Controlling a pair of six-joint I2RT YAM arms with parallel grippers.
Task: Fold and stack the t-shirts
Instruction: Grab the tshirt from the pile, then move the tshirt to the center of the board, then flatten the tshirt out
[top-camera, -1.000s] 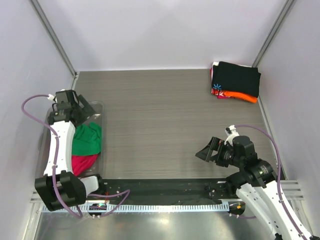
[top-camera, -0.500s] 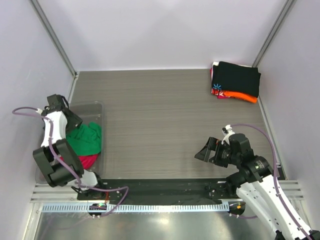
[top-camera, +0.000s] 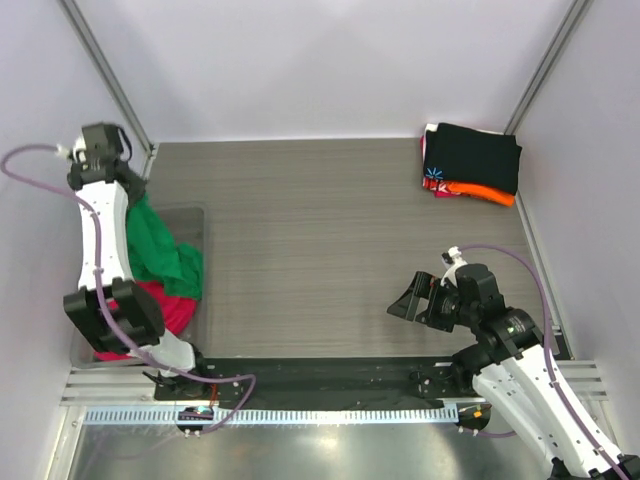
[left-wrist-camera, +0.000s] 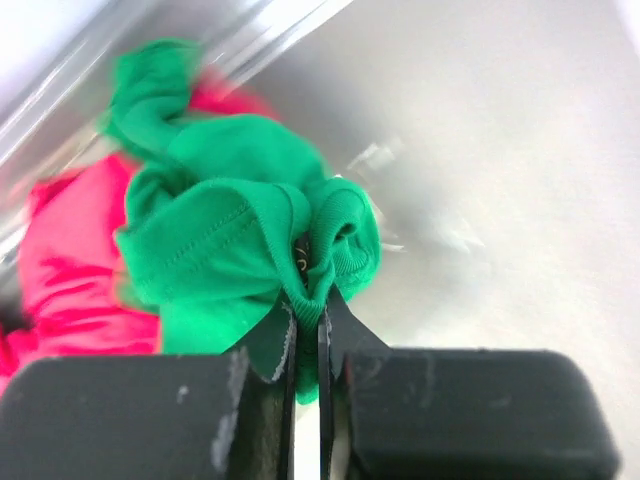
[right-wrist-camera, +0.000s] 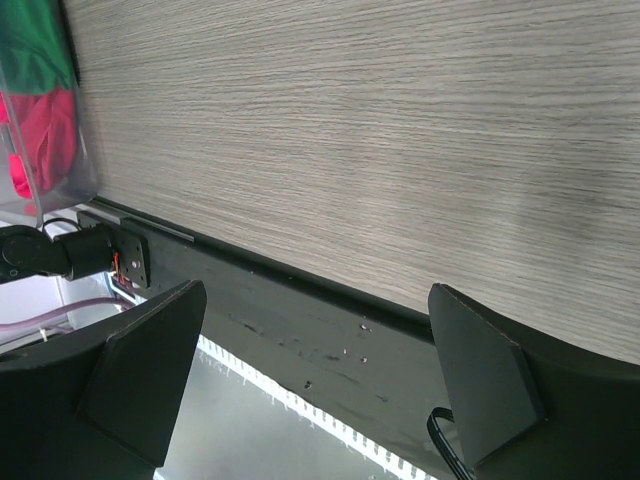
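Note:
The green t-shirt (top-camera: 160, 255) hangs bunched over a clear bin (top-camera: 196, 215) at the table's left edge. My left gripper (left-wrist-camera: 308, 300) is shut on a fold of the green t-shirt (left-wrist-camera: 220, 230) and holds it up above the bin. The magenta-pink t-shirt (top-camera: 172, 306) lies crumpled in the bin beneath it, and it shows again in the left wrist view (left-wrist-camera: 70, 260). A stack of folded t-shirts (top-camera: 475, 160), black on top with orange and red-patterned ones under it, sits at the far right corner. My right gripper (top-camera: 412, 300) is open and empty above the near right of the table.
White walls with metal corner posts (top-camera: 105, 75) close in the table on three sides. A black strip and a metal rail (top-camera: 330, 385) run along the near edge. The right wrist view shows bare wood-grain tabletop (right-wrist-camera: 380, 120) and the bin's corner (right-wrist-camera: 45, 110).
My left gripper went down into the bin, shut on the green t-shirt and rose toward the far left, pulling it up. The right arm has barely shifted.

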